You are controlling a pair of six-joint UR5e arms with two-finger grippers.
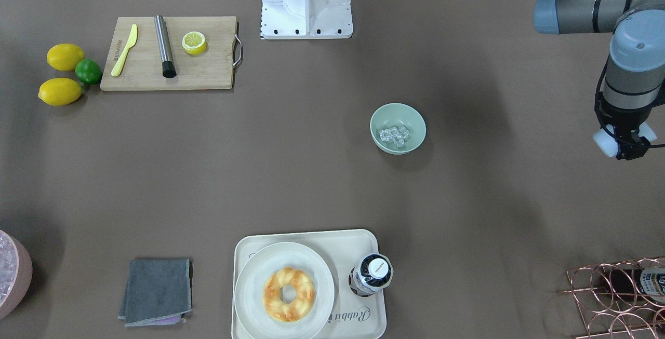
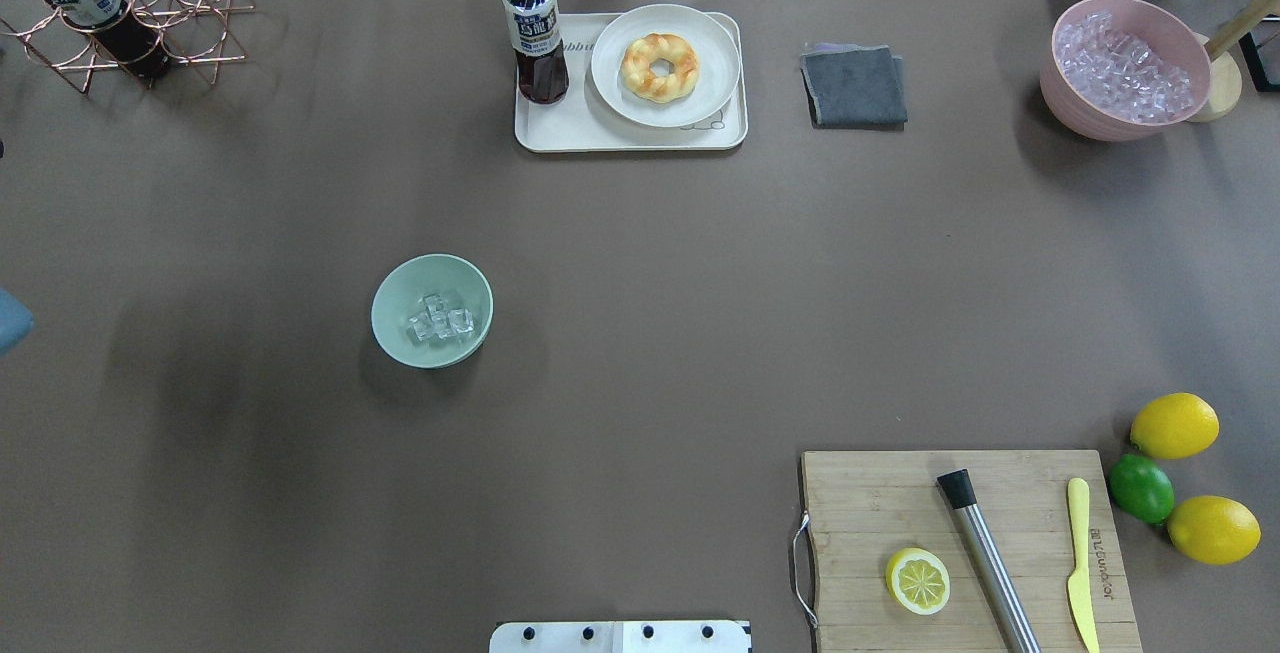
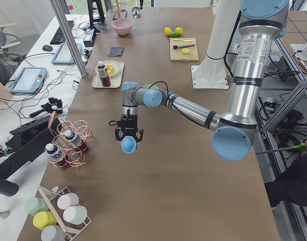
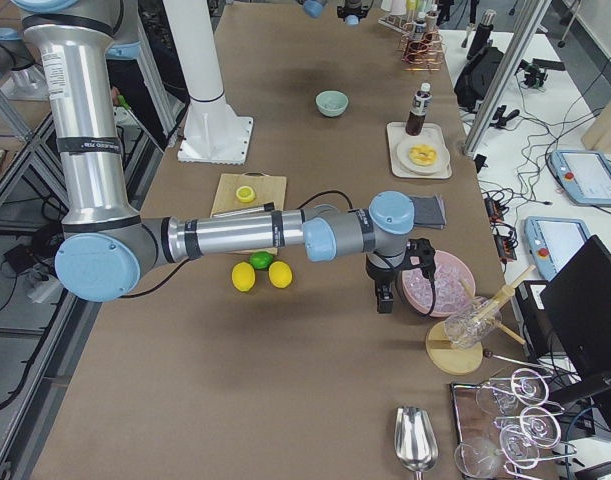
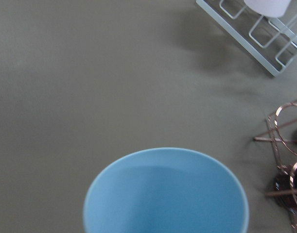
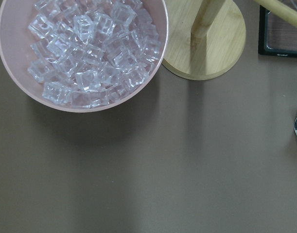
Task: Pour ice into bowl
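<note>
Front view: the bowl (image 1: 410,118) sat at two o'clock from the tabletop's (image 1: 311,173) centre, the ice (image 1: 394,136) piled inside it! Well out at its three o'clock, the left jaws were clamped on a light blue cup (image 1: 605,141). Overhead: bowl at nine o'clock of centre, cubes in. Right-side view: right jaws hung beside the pink tub (image 4: 440,285). Open or closed? Couldn't tell.

The cup (image 5: 165,191) in my black left gripper (image 3: 128,139) is light blue; the ice (image 1: 394,135) is clear, the bowl (image 1: 411,114) pale mint-green, the tabletop (image 1: 311,173) plain brown.
</note>
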